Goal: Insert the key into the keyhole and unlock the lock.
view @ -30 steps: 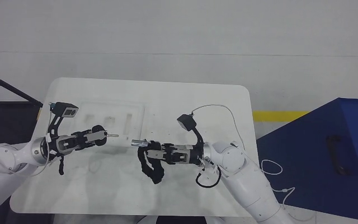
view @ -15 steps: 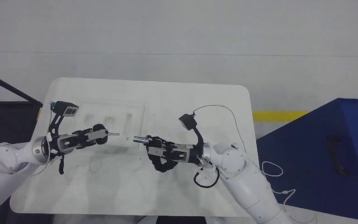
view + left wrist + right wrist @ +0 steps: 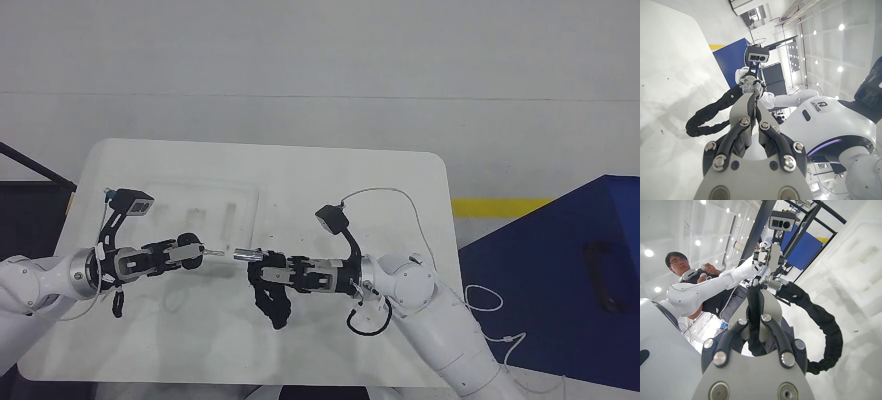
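Observation:
My left gripper (image 3: 197, 249) is shut on the key (image 3: 209, 249), whose dark head shows between the fingers (image 3: 740, 106) in the left wrist view. The key's tip points at the lock's silver cylinder (image 3: 246, 256), a short gap away above the table. The keyhole (image 3: 754, 92) faces the key just past my left gripper (image 3: 753, 96). My right gripper (image 3: 268, 266) is shut on the lock's black fabric-covered cable (image 3: 753, 306) right behind the cylinder (image 3: 762, 273). The cable loop (image 3: 272, 302) hangs down from the lock.
A white foam tray (image 3: 200, 205) with moulded recesses lies on the white table (image 3: 380, 190) behind the left arm; it also appears in the right wrist view as the tray (image 3: 857, 262). A blue panel (image 3: 560, 260) stands beyond the table's right edge.
The left arm has moved right, bringing the key's tip nearer the lock cylinder. The right gripper turned the lock, so the cable loop swung up and has dropped back down.

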Controlling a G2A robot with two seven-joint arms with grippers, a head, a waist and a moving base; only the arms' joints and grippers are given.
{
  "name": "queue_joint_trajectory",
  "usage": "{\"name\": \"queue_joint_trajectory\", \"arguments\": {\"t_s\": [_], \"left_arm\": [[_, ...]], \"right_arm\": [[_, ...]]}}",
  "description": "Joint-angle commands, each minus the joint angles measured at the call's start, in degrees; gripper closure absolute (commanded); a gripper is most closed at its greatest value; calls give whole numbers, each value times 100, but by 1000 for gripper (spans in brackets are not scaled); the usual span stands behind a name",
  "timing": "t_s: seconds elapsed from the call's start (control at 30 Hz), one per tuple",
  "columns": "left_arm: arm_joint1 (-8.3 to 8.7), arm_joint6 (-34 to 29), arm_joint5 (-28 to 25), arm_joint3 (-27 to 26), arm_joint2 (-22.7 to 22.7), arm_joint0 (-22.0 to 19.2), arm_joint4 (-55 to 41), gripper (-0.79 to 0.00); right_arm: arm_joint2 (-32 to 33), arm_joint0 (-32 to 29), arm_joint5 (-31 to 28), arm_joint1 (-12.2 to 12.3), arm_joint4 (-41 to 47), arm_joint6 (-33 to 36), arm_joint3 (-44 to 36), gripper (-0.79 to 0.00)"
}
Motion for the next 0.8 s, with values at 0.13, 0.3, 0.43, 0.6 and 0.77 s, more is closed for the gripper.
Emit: {"name": "queue_joint_trajectory", "arguments": {"t_s": [0.13,0.3,0.43,0.6,0.77], "left_arm": [[-73,-38,82,-6,-109,79,46,0],[-132,-15,130,-44,-197,157,172,0],[-180,-24,184,-61,-272,209,224,0],[-239,-13,277,-75,-378,250,332,0],[-295,-26,332,-122,-480,309,416,0]], "right_arm": [[-54,13,-95,9,-304,-155,-28,0],[-59,-10,-166,31,-506,-255,-82,0],[-71,-30,-193,48,-548,-290,-126,0],[-81,-25,-256,67,-556,-309,-151,0],[-94,-20,-299,86,-558,-327,-163,0]]}}
